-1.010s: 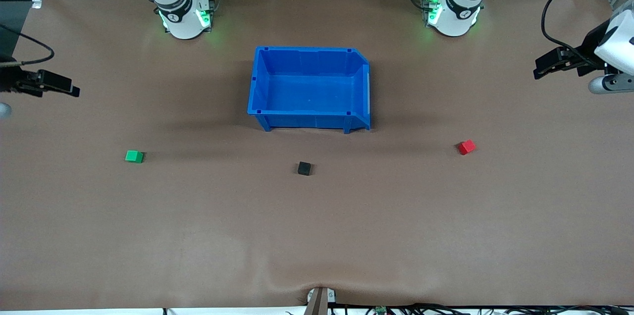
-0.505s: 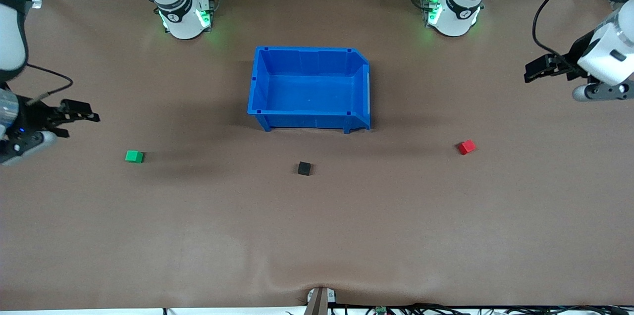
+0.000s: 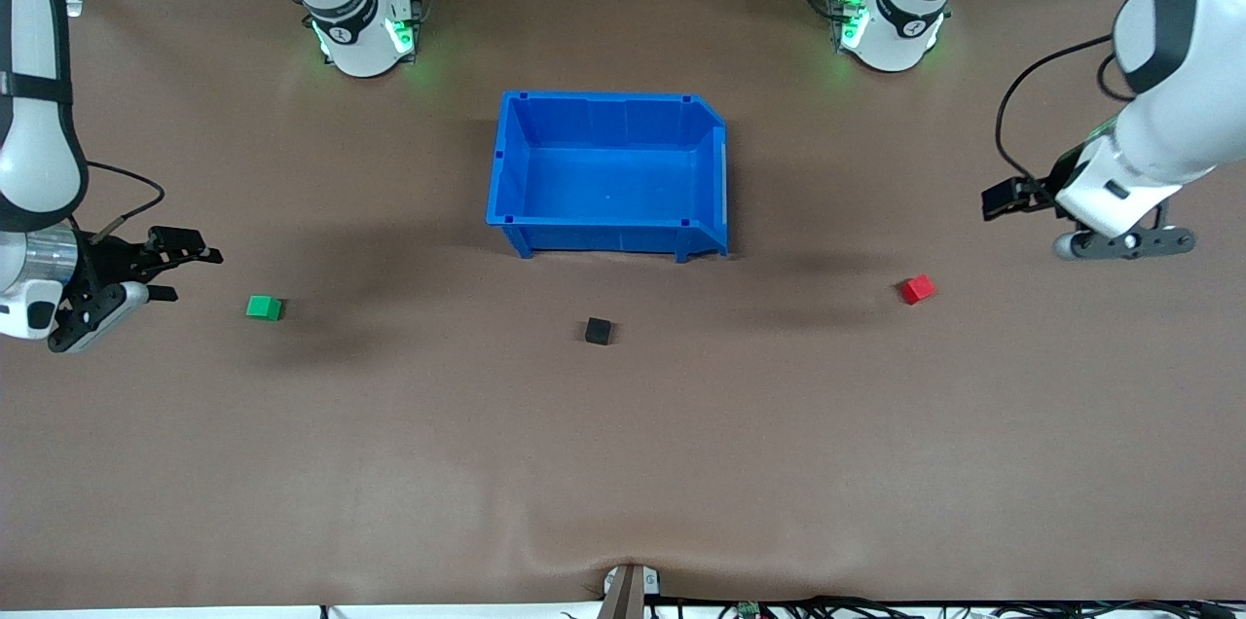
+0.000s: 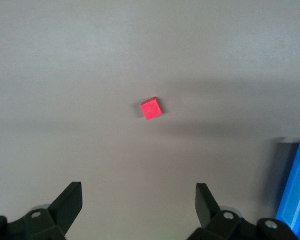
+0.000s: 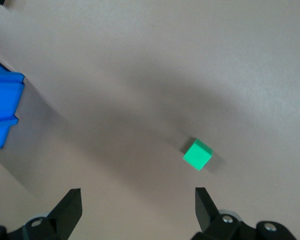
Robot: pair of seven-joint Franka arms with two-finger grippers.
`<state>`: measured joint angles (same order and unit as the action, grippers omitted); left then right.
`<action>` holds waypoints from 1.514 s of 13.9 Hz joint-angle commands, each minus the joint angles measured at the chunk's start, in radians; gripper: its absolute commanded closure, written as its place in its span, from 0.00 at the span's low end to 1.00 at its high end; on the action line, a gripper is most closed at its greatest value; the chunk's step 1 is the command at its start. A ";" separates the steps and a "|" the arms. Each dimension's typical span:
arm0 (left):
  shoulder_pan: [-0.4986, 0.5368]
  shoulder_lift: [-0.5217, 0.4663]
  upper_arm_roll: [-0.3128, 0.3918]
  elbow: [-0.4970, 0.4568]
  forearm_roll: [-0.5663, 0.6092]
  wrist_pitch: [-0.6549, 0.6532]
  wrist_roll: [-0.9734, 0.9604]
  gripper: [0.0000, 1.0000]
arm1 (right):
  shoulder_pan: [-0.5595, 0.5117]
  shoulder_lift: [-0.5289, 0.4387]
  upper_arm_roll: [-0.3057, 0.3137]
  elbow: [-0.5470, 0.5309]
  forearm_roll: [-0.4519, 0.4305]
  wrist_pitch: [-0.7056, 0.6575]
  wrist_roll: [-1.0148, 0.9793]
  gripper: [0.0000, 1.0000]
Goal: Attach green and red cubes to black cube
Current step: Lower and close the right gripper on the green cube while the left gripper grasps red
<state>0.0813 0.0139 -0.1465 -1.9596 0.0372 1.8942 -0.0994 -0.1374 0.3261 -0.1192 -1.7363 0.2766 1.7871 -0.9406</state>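
The green cube [image 3: 264,308] lies on the table toward the right arm's end. The black cube [image 3: 599,331] lies mid-table, nearer the front camera than the blue bin. The red cube [image 3: 917,289] lies toward the left arm's end. My right gripper [image 3: 185,273] is open and empty in the air beside the green cube, which shows ahead of its fingers in the right wrist view [image 5: 197,154]. My left gripper [image 3: 1003,200] is open and empty in the air, over the table beside the red cube, which shows in the left wrist view [image 4: 151,108]. The cubes lie apart.
An empty blue bin [image 3: 608,108] stands mid-table between the arm bases and the black cube. Its edge shows in the left wrist view [image 4: 297,190] and in the right wrist view [image 5: 2,112]. The table is covered in brown paper.
Both arms have swung in from the table's ends and come lower. The right gripper is now close to the green cube, the left gripper closer to the red cube. The cubes have not moved.
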 commanded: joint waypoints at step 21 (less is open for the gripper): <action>0.011 0.382 -0.001 -0.219 0.020 0.618 -0.160 0.02 | -0.185 0.314 0.013 -0.092 0.570 0.255 -1.423 0.00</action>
<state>0.0832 0.3835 -0.1452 -2.1762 0.0373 2.4936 -0.2352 -0.2944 0.6189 -0.1206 -1.8678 0.8275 2.0561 -2.3120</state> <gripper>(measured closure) 0.004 0.000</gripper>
